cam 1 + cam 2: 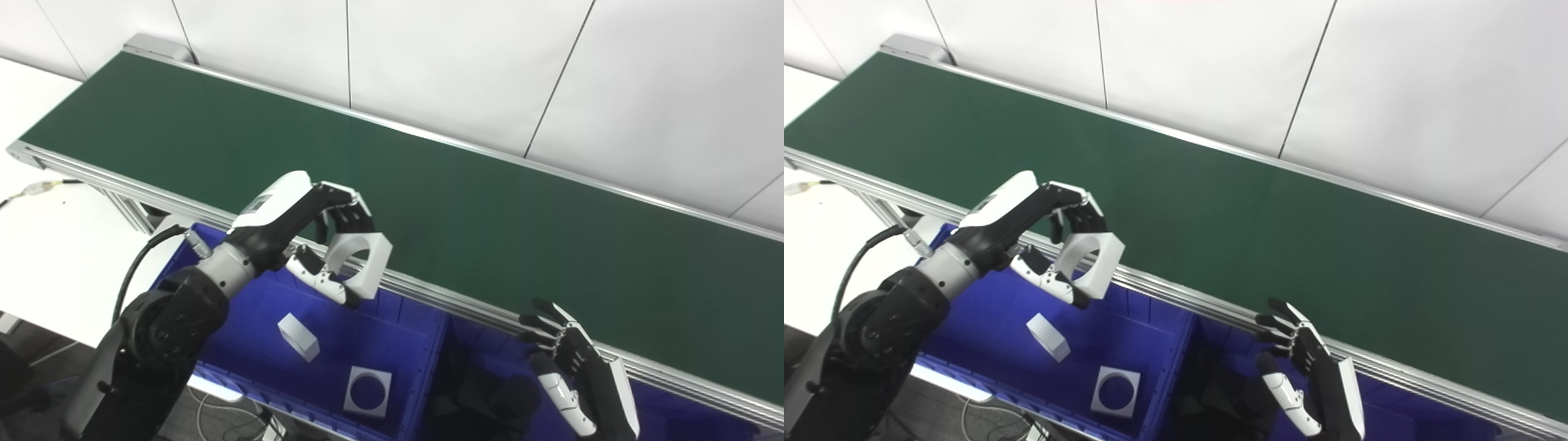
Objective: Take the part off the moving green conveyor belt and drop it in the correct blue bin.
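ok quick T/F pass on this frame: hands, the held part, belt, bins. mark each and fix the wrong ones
1. The left hand holds a white square part with a round hole. True.
2. The right hand grips a part. False: it is open and holds nothing.
3. The green belt carries two parts. False: none show on it.
4. The left blue bin holds a white block and a white holed square. True.

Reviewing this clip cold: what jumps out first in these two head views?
The left robot hand holds a white square part with a round hole over the near edge of the green conveyor belt, above the left blue bin. That bin already holds a white block and another holed white part. The right robot hand waits open at lower right.
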Action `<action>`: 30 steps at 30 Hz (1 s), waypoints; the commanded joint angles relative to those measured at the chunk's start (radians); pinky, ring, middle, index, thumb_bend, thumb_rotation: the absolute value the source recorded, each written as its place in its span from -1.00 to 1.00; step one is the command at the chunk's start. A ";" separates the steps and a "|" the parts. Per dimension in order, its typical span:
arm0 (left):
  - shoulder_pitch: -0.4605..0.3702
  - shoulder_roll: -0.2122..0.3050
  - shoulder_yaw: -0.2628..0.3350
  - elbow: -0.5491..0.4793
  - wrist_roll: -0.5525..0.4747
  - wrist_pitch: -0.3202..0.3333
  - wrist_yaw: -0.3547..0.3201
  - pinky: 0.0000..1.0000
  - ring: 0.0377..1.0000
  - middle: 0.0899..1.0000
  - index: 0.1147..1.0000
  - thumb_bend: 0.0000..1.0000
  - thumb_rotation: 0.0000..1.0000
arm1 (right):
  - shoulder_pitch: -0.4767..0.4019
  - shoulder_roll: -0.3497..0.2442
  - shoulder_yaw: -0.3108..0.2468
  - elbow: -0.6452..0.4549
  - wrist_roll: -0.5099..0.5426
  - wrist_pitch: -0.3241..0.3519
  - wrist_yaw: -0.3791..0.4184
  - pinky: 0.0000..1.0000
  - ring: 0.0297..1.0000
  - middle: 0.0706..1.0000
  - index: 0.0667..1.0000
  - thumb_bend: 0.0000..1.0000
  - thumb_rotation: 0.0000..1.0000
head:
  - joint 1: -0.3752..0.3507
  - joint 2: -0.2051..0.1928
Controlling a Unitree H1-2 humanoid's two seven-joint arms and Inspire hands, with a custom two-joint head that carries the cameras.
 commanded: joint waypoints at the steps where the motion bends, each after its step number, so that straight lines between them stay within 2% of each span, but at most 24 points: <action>1: 0.003 0.015 0.016 -0.047 -0.014 -0.005 0.018 -0.32 -0.27 -0.18 -0.07 0.00 -1.00 | -0.009 -0.004 -0.007 -0.047 0.015 0.014 0.006 0.16 0.32 0.44 0.64 0.22 0.46 | 0.002 0.008; 5: 0.047 0.016 0.034 -0.035 -0.024 -0.023 0.033 -0.30 -0.26 -0.16 -0.07 0.00 -1.00 | -0.008 -0.008 -0.013 -0.054 0.016 0.025 0.005 0.16 0.31 0.44 0.64 0.21 0.46 | 0.007 0.011; 9: 0.093 0.008 0.044 -0.004 -0.031 -0.053 0.058 -0.30 -0.24 -0.13 -0.09 0.00 -1.00 | -0.009 -0.012 -0.018 -0.049 0.021 0.013 0.004 0.15 0.31 0.43 0.63 0.17 0.47 | 0.014 0.011; 12: 0.122 0.004 0.048 0.023 -0.015 -0.052 0.076 -0.30 -0.24 -0.13 -0.09 0.00 -1.00 | -0.010 -0.013 -0.021 -0.042 0.032 0.003 0.003 0.15 0.31 0.42 0.63 0.16 0.47 | 0.009 0.012; 20: 0.167 -0.025 0.034 0.189 0.001 -0.079 0.151 -0.28 -0.25 -0.15 -0.09 0.00 -1.00 | -0.001 -0.019 -0.034 -0.043 0.048 0.004 0.002 0.15 0.30 0.42 0.63 0.19 0.52 | -0.003 0.018; 25: 0.172 -0.050 0.018 0.292 0.008 -0.094 0.194 -0.29 -0.25 -0.14 -0.09 0.00 -1.00 | 0.001 -0.027 -0.044 -0.049 0.063 0.006 0.006 0.13 0.30 0.42 0.63 0.23 0.55 | 0.002 0.025; 30: 0.167 -0.053 -0.001 0.378 0.016 -0.135 0.241 -0.35 -0.28 -0.17 -0.08 0.00 -1.00 | -0.003 -0.029 -0.046 -0.048 0.059 0.011 0.005 0.12 0.29 0.42 0.62 0.24 0.57 | 0.005 0.026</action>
